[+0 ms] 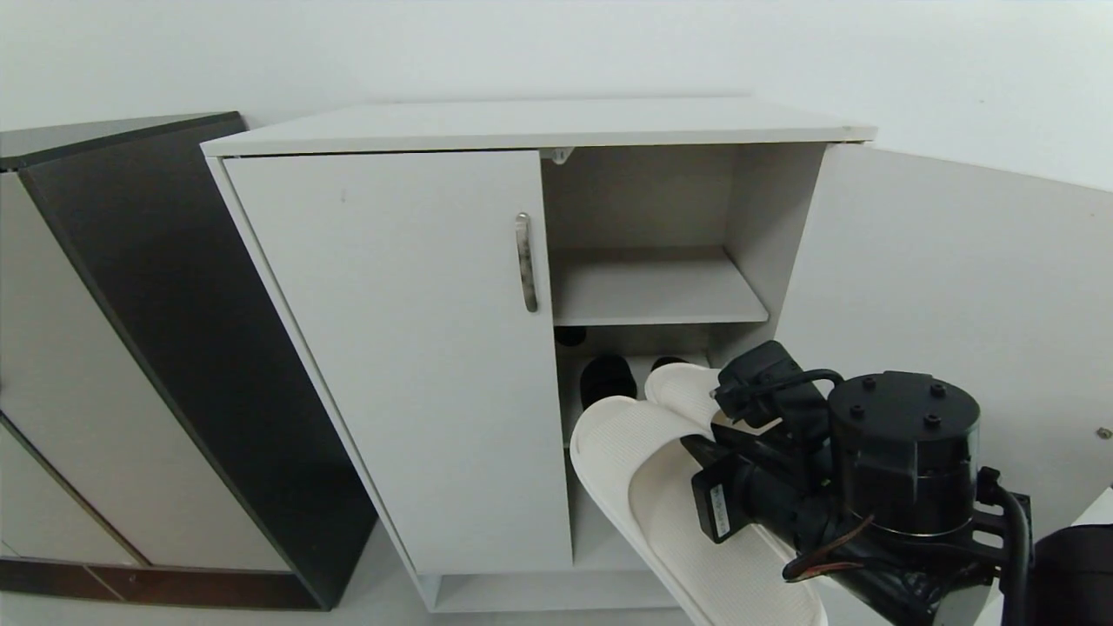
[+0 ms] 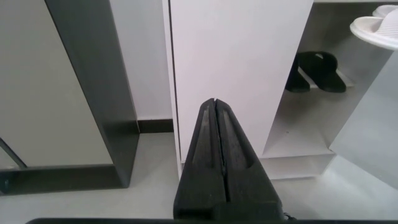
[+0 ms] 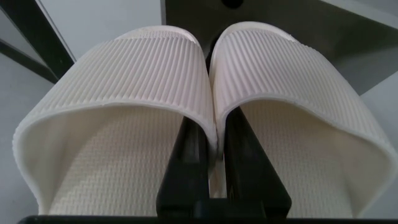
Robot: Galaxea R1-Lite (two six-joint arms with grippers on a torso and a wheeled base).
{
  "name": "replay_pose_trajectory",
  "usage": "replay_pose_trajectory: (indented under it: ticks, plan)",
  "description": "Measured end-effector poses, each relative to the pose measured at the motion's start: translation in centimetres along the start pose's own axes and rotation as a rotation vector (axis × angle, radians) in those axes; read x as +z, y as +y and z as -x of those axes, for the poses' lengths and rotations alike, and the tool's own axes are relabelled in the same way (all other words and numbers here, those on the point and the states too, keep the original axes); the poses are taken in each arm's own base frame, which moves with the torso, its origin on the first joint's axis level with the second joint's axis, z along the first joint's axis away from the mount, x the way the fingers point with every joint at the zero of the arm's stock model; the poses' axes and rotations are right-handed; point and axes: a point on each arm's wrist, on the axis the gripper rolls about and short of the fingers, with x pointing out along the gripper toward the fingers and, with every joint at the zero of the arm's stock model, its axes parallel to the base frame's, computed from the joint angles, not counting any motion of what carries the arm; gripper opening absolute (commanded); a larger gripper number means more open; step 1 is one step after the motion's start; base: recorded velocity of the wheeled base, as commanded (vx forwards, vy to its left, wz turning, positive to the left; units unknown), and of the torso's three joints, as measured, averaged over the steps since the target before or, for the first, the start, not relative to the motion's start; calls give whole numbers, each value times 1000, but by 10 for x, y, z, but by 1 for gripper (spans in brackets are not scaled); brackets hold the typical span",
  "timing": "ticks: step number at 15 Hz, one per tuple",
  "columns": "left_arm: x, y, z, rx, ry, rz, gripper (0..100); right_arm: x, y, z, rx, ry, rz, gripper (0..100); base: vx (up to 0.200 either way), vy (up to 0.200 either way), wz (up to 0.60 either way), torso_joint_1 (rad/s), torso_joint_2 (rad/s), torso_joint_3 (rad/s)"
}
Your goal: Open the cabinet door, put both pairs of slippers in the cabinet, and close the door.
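Right wrist view: white slippers (image 3: 124, 81) gripped at adjoining strap edges by right end effector (image 3: 214, 162).
Handling: judged light, flexible; sagging likely.
Left end effector (image 2: 214, 112): clenched, empty.

The right gripper (image 1: 709, 439) holds white slippers (image 1: 643, 469) before the cabinet's (image 1: 391, 348) open right half; black slippers (image 1: 606, 378) sit inside.

I log white slippers (image 1: 635, 469): straps (image 3: 124, 68) ribbed, footbeds (image 3: 106, 168) herringbone; black slippers (image 2: 318, 70) plain; cabinet (image 1: 400, 348) plain white, handle (image 1: 525, 261) silver; side panel (image 1: 174, 304) beside it dark grey.
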Motion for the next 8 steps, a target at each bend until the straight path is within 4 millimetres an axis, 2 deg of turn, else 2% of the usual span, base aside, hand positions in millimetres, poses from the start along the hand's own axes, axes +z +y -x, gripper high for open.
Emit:
replay_pose_trajectory:
  ticks: [8]
  plan:
    - [0,0,0,-1,0,-1,0,0,-1,-6,-20,-24,-2,0,0,0,0,0,7,5]
